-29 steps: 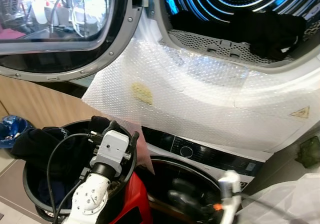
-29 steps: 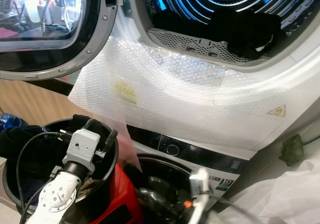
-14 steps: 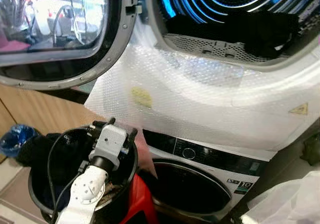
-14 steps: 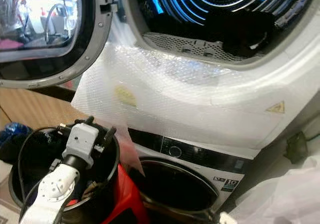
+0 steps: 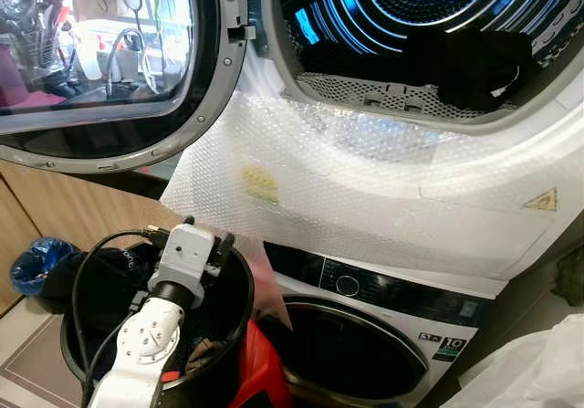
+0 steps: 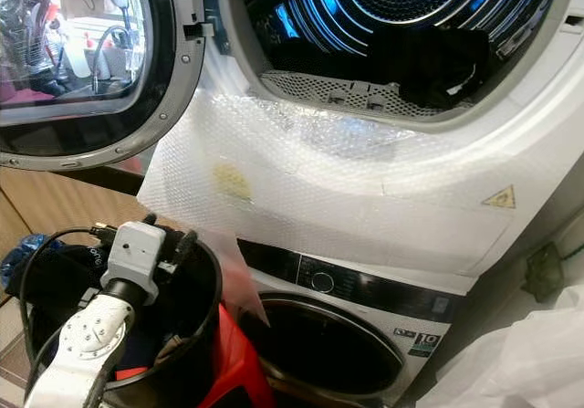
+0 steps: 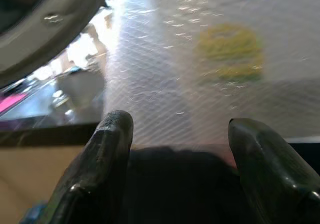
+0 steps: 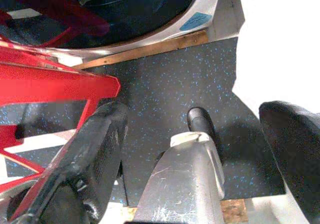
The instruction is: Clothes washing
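Left gripper [image 7: 175, 149] gapes above basket [image 5: 233, 335]; right gripper [image 8: 200, 149] faces floor [image 8: 165, 73].

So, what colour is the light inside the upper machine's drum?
Blue, glowing in rings around the drum; the left eye view shows it best.

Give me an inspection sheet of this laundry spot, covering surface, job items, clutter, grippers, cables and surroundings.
Surface: dark speckled floor under the machines.
Job's things: upper drum open and lit blue, with dark clothes inside; its door swung to the robot's left. Black basket below with dark laundry in it. Lower washer beneath.
Clutter: bubble wrap taped over the upper machine's front; red stand beside the basket; white plastic bag; blue bag.
Grippers: left gripper open, over the basket, facing the bubble wrap; right gripper open, hanging low over the floor.
Cables: black cable looping off the left wrist.
Surroundings: wooden cabinet.
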`<state>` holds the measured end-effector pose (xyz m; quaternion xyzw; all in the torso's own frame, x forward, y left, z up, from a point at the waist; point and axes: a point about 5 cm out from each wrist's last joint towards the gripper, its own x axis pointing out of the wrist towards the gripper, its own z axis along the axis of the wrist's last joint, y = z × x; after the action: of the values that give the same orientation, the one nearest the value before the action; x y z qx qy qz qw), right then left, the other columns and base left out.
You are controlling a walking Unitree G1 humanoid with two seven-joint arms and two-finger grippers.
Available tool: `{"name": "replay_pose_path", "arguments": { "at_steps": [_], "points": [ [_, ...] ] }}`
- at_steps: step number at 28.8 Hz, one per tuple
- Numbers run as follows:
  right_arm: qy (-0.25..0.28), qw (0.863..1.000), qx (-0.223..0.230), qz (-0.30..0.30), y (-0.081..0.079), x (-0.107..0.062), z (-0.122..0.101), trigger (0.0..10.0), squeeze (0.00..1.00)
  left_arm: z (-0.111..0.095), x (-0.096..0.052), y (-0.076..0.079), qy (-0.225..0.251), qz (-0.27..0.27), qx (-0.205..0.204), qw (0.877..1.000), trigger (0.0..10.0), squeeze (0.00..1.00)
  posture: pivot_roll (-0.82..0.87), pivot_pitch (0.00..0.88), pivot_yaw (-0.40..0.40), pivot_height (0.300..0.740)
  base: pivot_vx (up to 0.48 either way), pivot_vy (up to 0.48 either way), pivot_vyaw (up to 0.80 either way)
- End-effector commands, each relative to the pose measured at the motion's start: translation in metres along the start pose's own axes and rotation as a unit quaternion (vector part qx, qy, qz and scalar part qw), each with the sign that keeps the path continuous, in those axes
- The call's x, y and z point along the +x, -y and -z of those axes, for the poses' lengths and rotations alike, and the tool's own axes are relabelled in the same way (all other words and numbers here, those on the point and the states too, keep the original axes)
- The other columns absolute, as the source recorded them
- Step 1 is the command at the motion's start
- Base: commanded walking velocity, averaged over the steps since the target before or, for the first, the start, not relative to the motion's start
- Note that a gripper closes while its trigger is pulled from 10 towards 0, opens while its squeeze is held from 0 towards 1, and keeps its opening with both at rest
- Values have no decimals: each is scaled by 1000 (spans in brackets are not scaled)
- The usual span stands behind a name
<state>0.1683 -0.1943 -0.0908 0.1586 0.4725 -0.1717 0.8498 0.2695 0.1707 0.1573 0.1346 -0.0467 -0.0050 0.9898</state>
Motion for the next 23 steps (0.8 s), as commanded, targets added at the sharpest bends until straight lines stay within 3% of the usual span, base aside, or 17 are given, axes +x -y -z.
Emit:
{"name": "replay_pose_path", "arguments": {
  "at_steps": [1, 2, 3, 5, 6, 7, 9, 10, 17, 23],
  "points": [
    [-6, 1000, -16, -1, 3, 0, 2, 10000, 0, 0, -8, -14, -27, -60, -8, 998, 10000, 631, 23, 81, 7, 740, 0, 0, 0],
    [-6, 1000, -19, -2, 2, 0, 3, 10000, 0, 2, -10, -18, -38, -80, -15, 996, 10000, 631, 24, 81, 5, 740, 0, 0, 0],
    [-5, 1000, -20, -3, 2, 0, 2, 10000, 0, 7, -12, -23, -57, -99, -34, 993, 10000, 1000, 36, 81, -6, 740, 0, 0, 0],
    [-6, 1000, -24, -1, 2, 0, 1, 10000, 0, 13, -7, -23, -74, -85, -55, 992, 10000, 1000, 43, 81, -14, 740, 0, 0, 0],
    [-4, 1000, -29, -4, 1, 0, 1, 10000, 0, 19, 1, -17, -94, -33, -63, 993, 10000, 1000, 44, 79, -19, 740, 0, 0, 0],
    [-4, 1000, -29, -4, 1, 0, 1, 10000, 0, 19, 1, -17, -94, -33, -63, 993, 10000, 1000, 44, 79, -19, 740, 0, 0, 0],
    [-3, 999, -39, -7, -2, 1, -2, 10000, 0, 23, 11, -14, -99, 47, -10, 994, 10000, 1000, 30, 70, -25, 740, 0, 0, 0],
    [-3, 999, -39, -7, -2, 1, -2, 10000, 0, 23, 11, -14, -99, 47, -10, 994, 10000, 1000, 30, 70, -25, 740, 0, 0, 0],
    [9, 999, -46, -12, -4, 1, -10, 10000, 0, 21, 25, -38, -94, 142, 31, 985, 10000, 1000, 16, 52, -32, 740, 0, 0, 0],
    [3, 999, -50, -4, 3, 1, -8, 10000, 0, 19, 32, -54, -97, 164, 40, 981, 10000, 1000, 15, 52, -43, 740, 0, 0, 0]
  ]
}}
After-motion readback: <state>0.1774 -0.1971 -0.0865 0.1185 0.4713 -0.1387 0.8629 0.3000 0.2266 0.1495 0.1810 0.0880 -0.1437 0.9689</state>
